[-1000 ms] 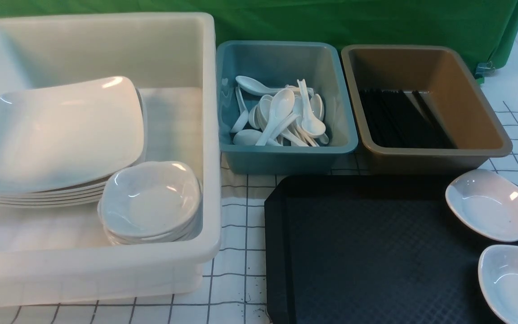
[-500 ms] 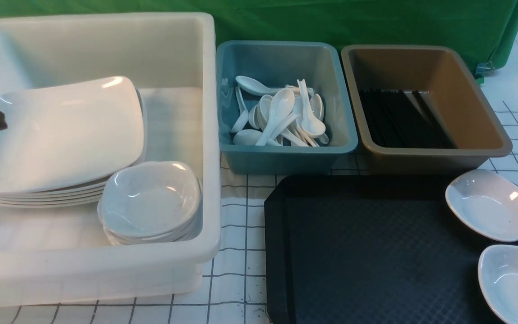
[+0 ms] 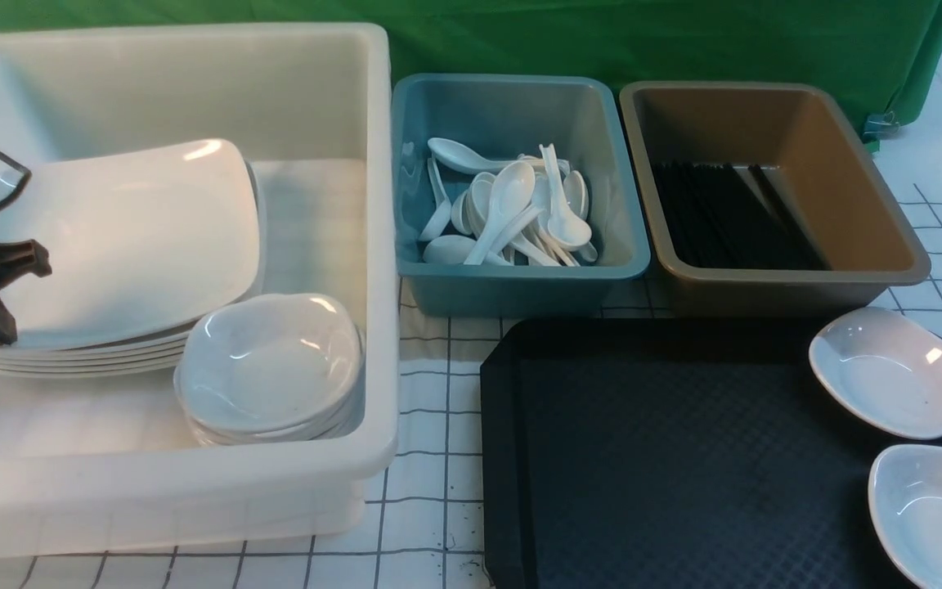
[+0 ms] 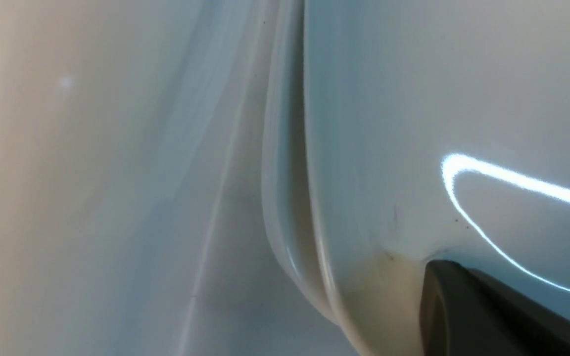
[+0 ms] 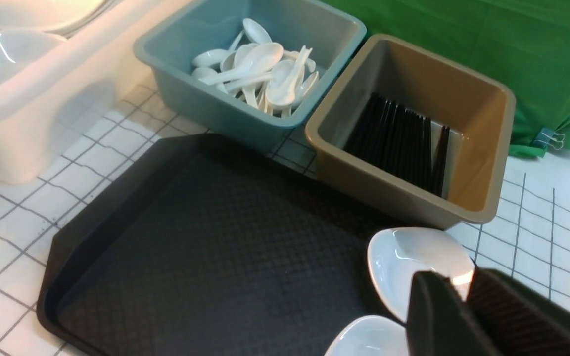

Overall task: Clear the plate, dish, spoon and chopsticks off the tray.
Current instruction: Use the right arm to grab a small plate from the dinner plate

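The black tray (image 3: 667, 458) lies at the front right. Two small white dishes rest on its right end. My right gripper (image 5: 463, 283) is part shut, clear of the farther dish (image 5: 408, 267), the one nearer the brown tub (image 3: 896, 372). This gripper is out of the front view. The plate (image 3: 127, 245) tops a stack inside the white tub (image 3: 193, 483). My left gripper (image 3: 17, 282) hovers shut at that plate's left edge, one dark finger (image 4: 488, 316) lying against its glossy surface. Spoons (image 3: 512, 217) fill the blue tub, and chopsticks (image 3: 724, 217) lie in the brown tub.
A stack of small dishes (image 3: 271, 364) sits in the white tub's front right corner. The blue tub (image 3: 520, 290) and brown tub (image 3: 782, 286) stand side by side just behind the tray. A second dish (image 3: 937, 515) lies at the tray's front right. Green cloth hangs behind.
My left gripper has come into the front view from the left edge, moving right over the plate stack. The stacks in the white tub barely moved. The dishes on the tray barely moved.
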{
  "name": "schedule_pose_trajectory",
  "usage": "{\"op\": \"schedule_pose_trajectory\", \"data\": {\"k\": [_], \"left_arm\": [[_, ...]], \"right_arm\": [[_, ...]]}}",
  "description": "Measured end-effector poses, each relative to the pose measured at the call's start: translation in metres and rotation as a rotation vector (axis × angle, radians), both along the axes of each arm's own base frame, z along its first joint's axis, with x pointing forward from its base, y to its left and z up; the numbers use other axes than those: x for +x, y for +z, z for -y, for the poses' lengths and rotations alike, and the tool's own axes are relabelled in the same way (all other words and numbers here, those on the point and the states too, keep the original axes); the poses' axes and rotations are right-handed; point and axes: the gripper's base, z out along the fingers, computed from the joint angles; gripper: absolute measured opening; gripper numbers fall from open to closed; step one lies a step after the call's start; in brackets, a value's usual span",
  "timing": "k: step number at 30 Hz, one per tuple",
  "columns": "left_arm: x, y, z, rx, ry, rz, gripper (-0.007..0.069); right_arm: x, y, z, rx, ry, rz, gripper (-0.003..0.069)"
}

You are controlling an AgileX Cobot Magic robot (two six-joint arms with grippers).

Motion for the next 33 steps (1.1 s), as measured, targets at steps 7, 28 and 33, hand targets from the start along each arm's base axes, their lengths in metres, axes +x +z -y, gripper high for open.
{"op": "schedule_pose_trajectory", "data": {"k": [7,28,33], "left_arm": [[0.0,0.0,-0.003,0.059,-0.027,-0.014,-0.0003],[-0.023,0.135,0.105,-0.16,-0.22,0.203,-0.0003],[-0.034,0.129,0.204,-0.306,-0.501,0.127,-0.0002]], "right_arm": [[0.0,0.0,0.0,-0.002,0.0,-0.005,0.0124],[0.0,-0.001,0.0,-0.003,-0.001,-0.01,0.0144],[0.0,-0.001,0.0,0.014,-0.011,-0.023,0.0092]]}}
